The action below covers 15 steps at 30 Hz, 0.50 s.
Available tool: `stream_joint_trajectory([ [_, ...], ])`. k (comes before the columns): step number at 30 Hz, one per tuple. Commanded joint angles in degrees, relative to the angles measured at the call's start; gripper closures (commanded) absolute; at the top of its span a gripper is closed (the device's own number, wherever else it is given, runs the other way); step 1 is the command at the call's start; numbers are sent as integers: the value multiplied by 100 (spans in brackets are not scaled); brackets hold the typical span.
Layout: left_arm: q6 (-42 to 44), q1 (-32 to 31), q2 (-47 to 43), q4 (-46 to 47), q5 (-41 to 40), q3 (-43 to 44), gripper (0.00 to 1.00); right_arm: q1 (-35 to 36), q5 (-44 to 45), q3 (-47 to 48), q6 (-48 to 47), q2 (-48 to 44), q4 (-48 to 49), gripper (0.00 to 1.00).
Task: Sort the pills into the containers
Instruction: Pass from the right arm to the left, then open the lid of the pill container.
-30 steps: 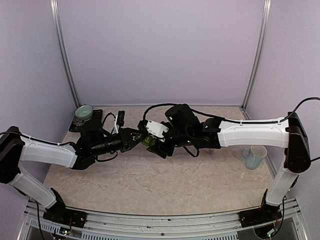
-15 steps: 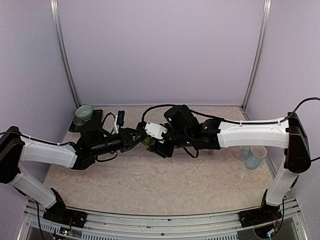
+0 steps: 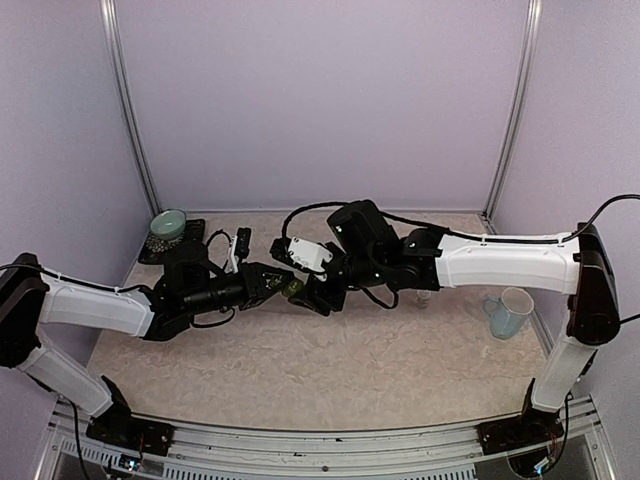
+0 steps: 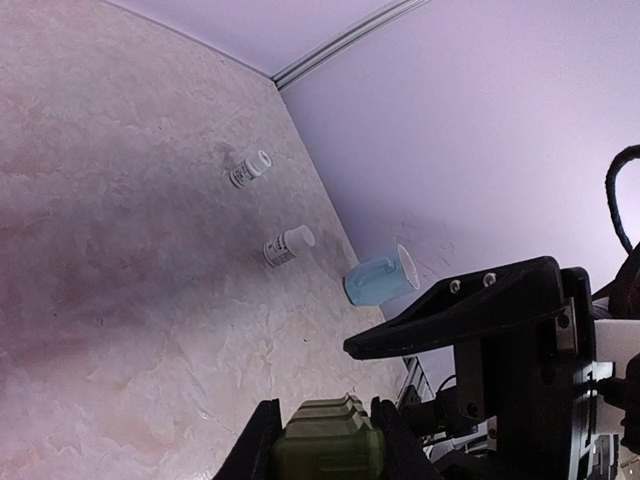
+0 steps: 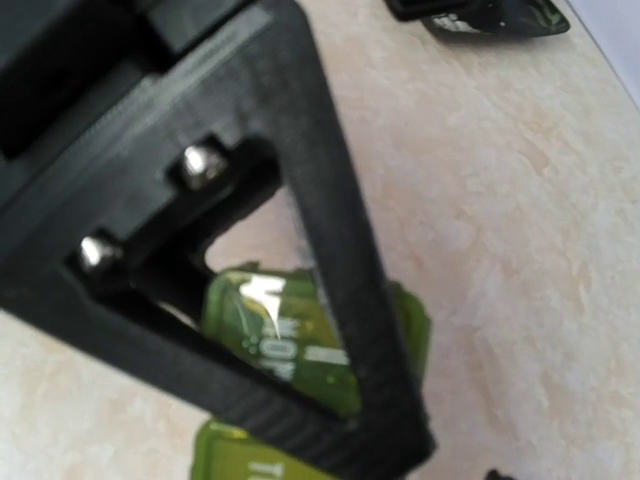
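Note:
The containers [image 3: 293, 288], a dark green strip of lidded compartments, hang above the middle of the table with my left gripper [image 3: 278, 284] shut on one end. In the left wrist view the strip [image 4: 328, 445] sits end-on between my two fingers [image 4: 252, 445]. My right gripper [image 3: 312, 292] is right against the strip's other end, jaws apart and gripping nothing. One of its black fingers [image 5: 340, 300] lies across the lettered green lids [image 5: 265, 325]. No loose pills can be made out.
A pale blue mug [image 3: 511, 312] stands at the right edge, also visible as the mug [image 4: 380, 280] from the left wrist. Two white pill bottles [image 4: 250, 168] [image 4: 288, 245] stand on the table beyond it. A pale green bowl [image 3: 168, 224] sits on a dark tray at the back left.
The left gripper has shifted slightly down. The right gripper's fingers have moved against the lids while the left grip stays the same.

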Motion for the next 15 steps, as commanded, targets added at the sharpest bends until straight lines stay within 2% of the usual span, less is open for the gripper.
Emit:
stream_joint_trajectory([
  [1, 103, -2, -162, -18, -62, -43, 77, -22, -275, 170, 55, 187, -252, 30],
  [15, 75, 5, -141, -53, 11, 81, 77, -30, 263, -44, 133, 342, 45, 31],
])
